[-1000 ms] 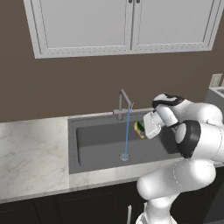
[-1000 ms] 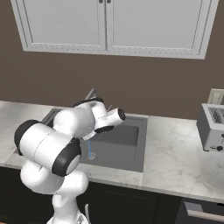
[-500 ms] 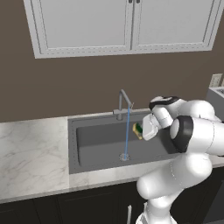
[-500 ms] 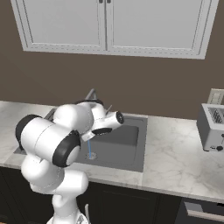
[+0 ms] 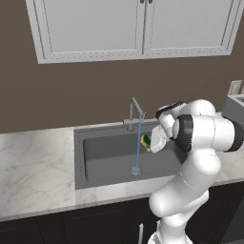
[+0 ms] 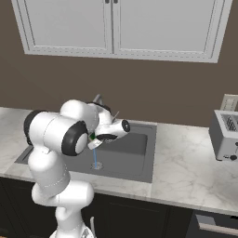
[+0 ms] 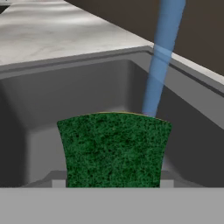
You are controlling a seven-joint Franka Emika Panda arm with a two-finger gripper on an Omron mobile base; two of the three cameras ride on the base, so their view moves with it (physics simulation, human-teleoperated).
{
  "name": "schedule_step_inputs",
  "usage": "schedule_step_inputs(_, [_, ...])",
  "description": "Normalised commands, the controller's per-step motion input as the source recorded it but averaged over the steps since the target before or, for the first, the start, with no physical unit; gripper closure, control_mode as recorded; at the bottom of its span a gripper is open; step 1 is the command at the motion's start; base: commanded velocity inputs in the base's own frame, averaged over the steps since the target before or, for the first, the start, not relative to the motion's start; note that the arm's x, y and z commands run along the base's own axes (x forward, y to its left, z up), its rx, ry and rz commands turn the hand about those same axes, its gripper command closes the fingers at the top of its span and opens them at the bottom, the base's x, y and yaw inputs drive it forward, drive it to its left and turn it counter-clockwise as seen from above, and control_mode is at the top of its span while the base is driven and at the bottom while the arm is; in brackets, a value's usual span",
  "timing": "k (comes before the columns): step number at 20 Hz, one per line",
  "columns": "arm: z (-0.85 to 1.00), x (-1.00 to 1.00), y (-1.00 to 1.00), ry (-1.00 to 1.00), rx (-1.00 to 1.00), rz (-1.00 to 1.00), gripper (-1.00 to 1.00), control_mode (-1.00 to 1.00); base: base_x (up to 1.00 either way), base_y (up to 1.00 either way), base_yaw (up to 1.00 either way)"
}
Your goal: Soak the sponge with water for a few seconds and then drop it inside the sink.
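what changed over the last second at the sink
The hand carried the sponge a little leftward, closer to the water stream above the sink. The grip stayed shut on the sponge, and the water kept running.

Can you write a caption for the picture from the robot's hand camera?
The gripper holds the green sponge over the sink, right beside the blue water stream.

Inside the sink (image 5: 109, 157) the basin is open left of the water (image 5: 138, 143); the faucet (image 5: 134, 110) stands behind.
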Motion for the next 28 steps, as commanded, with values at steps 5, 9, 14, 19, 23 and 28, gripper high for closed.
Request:
schedule_step_inputs(5, [-0.22, 0.51, 0.00, 0.00, 0.00, 0.00, 1.00, -1.00, 0.00, 0.00, 0.00])
schedule_step_inputs(9, [-0.27, 0.40, 0.00, 0.00, 0.00, 0.00, 1.00, -1.00, 0.00, 0.00, 0.00])
schedule_step_inputs(14, [-0.34, 0.39, 0.00, 0.00, 0.00, 0.00, 1.00, -1.00, 0.00, 0.00, 0.00])
schedule_step_inputs(19, [-0.29, 0.30, 0.00, 0.00, 0.00, 0.00, 1.00, -1.00, 0.00, 0.00, 0.00])
schedule_step_inputs(23, [-0.03, -0.05, 0.00, 0.00, 0.00, 0.00, 1.00, -1.00, 0.00, 0.00, 0.00])
schedule_step_inputs(28, [0.00, -0.38, 0.00, 0.00, 0.02, 0.00, 1.00, -1.00, 0.00, 0.00, 0.00])
